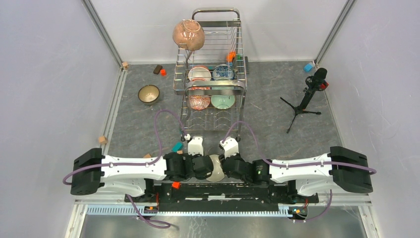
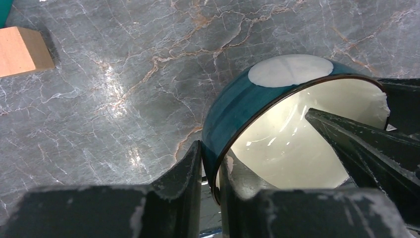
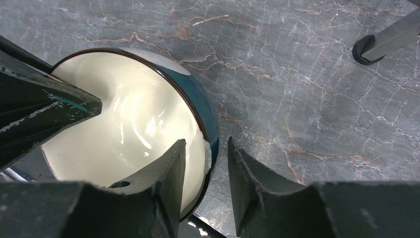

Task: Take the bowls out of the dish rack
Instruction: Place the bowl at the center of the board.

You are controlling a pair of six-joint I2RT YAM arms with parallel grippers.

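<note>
Teal-walled, the bowl (image 2: 226, 110) hung tipped out in front of the dish rack (image 1: 216, 9), my left gripper (image 2: 210, 173) pinched on its rim, my right gripper (image 3: 207, 154) parted loosely astride it, and I feared 1 thin pinch would let it swivel and drop.

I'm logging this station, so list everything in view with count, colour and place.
dish rack: one, chrome wire, back centre of table.
speckled bowl: one, pink-brown, tilted on the rack's top left.
white bowl, blue-patterned bowl: one each, rack, farther row.
red-patterned bowl, pale green bowl: one each, rack, nearer row.
brown bowl: one, table, left of rack.
teal-and-white bowl: one, near edge, between both pincers.
small blocks: several; wooden, orange, teal, blue; scattered on table, some in rack.
microphone on tripod: one, black, right of rack.
left pincer: black, shut on the teal-and-white bowl's rim.
right pincer: black, open astride that rim.
</note>
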